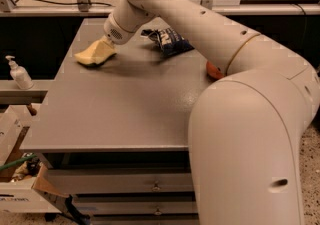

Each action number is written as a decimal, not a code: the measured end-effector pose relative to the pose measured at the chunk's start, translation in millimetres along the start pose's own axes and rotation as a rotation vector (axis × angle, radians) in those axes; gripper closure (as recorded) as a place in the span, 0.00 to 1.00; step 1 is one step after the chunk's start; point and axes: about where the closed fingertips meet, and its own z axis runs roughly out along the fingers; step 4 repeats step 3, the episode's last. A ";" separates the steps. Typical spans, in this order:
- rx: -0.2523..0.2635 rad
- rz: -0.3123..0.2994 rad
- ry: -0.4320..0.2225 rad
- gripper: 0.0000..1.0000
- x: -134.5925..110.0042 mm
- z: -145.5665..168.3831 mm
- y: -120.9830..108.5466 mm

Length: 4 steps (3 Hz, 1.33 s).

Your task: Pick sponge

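Observation:
My gripper is at the far left part of the grey table, down at its surface, with the arm reaching over from the right. A pale yellow sponge lies flat on the table right at the gripper's tip and touches it. The gripper's end is white, unlike the sponge, but I cannot tell whether the sponge is gripped.
A dark blue snack bag lies at the table's back middle. An orange object peeks out from behind the arm at the right edge. A pump bottle stands on a ledge at the left, with a cardboard box below.

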 end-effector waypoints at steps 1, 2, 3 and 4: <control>-0.023 -0.032 -0.021 1.00 -15.4 -30.7 17.9; -0.045 -0.070 -0.045 1.00 -39.0 -72.8 40.3; -0.045 -0.070 -0.045 1.00 -39.0 -72.7 40.4; -0.045 -0.070 -0.045 1.00 -39.0 -72.7 40.4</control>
